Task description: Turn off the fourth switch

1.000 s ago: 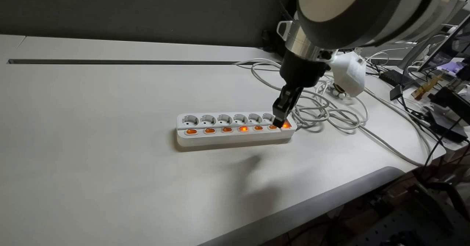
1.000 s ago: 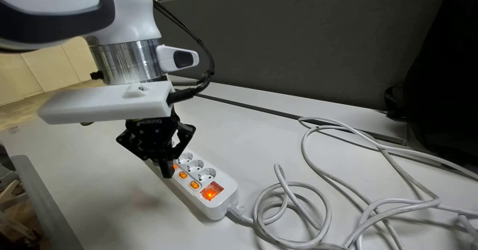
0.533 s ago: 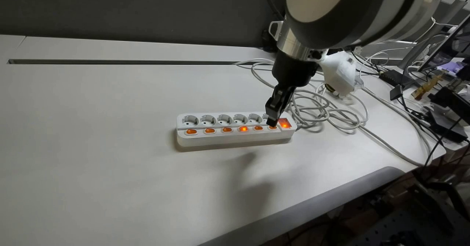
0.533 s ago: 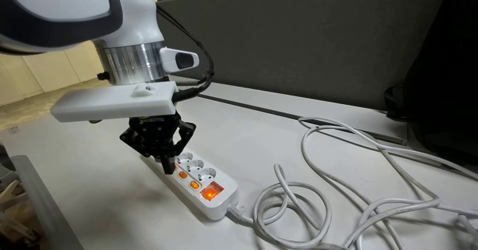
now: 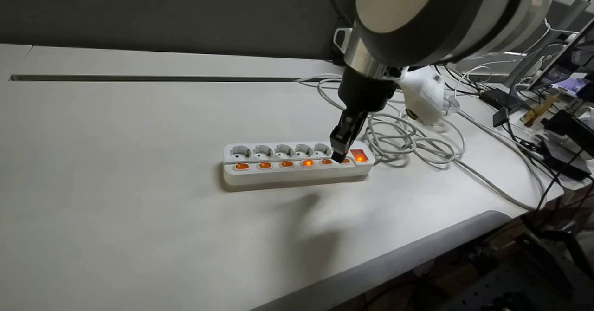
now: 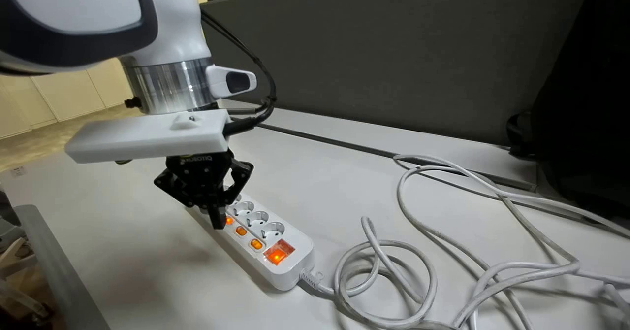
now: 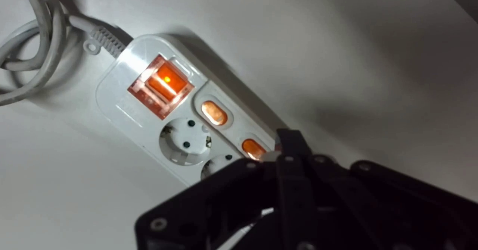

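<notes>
Since this probably takes prodding, not grasping, the black gripper [image 5: 339, 156] hovers closed, empty, near the lit, oval orange fourth switch [image 5: 307, 163] on the white plastic power strip [image 5: 297, 176].

White lettering [image 6: 198, 158] on the black hand [image 6: 217, 218] seems to read "ROBOTIQ", its first letter blurred.

In both exterior views the arm [image 6: 179, 19] is held raised, with its wrist [image 6: 170, 86] turned down. The gripper [image 6: 218, 218] is pointed downward, its side links [image 6: 243, 173] bent outward and its black fingers [image 7: 293, 141] pressed together.
</notes>
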Controlling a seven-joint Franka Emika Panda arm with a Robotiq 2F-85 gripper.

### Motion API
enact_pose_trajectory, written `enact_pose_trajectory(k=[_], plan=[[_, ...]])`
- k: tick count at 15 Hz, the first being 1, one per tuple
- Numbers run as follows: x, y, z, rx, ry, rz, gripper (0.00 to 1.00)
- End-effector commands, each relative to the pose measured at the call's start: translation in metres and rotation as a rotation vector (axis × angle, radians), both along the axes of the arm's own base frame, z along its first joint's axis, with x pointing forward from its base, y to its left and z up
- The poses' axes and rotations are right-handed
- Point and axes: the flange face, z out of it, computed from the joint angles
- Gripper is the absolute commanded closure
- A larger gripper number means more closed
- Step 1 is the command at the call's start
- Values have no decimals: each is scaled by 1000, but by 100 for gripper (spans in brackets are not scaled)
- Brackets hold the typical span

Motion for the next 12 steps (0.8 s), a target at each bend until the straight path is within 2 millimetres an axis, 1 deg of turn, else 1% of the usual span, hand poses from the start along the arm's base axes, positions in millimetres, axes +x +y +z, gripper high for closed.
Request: enact_pose_trajectory(k=[1,5,12], plan=[[2,8,-2,10,-21,13,100],[4,14,-6,17,-31,28,100],[11,20,-16,26,-61,39,100]])
